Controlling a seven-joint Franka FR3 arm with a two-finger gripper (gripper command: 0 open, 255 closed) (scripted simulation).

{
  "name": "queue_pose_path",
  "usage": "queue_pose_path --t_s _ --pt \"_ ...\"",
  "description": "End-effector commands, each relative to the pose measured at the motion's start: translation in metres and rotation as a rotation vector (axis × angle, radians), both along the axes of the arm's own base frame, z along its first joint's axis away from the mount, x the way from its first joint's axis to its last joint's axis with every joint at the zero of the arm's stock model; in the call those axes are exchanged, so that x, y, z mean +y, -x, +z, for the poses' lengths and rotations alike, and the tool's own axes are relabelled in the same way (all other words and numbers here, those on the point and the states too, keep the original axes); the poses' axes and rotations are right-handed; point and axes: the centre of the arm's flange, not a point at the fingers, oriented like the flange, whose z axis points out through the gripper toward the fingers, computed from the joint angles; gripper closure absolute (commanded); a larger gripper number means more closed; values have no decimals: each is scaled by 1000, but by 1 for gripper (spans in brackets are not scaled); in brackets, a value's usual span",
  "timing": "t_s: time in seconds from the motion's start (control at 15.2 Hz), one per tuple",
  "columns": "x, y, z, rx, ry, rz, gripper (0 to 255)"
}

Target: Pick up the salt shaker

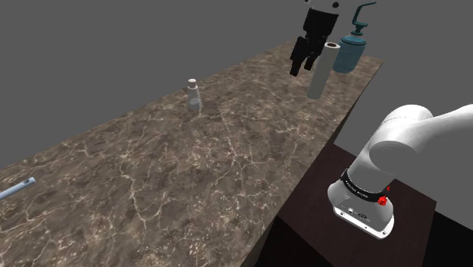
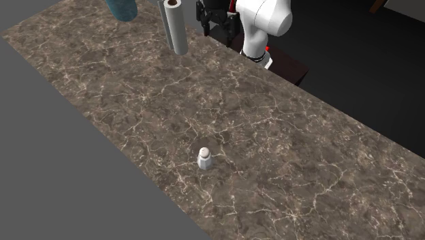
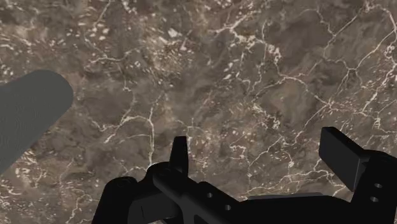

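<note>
Salt shaker (image 1: 194,96) on the counter (image 1: 151,174) — roll (image 1: 321,72) beside dispenser (image 1: 351,51), well apart from it

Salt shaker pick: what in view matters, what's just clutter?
Job: salt shaker, standing on the marbled counter; gripper, jaws open, far from it.
Lying about: paper roll; teal pump bottle beside it; thin pale-blue item near the counter's edge.

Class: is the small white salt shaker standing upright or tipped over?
Upright: the small white salt shaker stands on its base on the brown marbled countertop, cap uppermost.
</note>
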Motion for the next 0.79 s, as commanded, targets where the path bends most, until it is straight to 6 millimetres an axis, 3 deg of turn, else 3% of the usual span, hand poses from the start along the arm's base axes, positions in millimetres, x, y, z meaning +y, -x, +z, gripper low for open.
queue_pose_path --t_s 0.0,0.73 --pt "0 0 0 0 0 0 0" --pt "84 -100 -36 -77 -12 36 0"
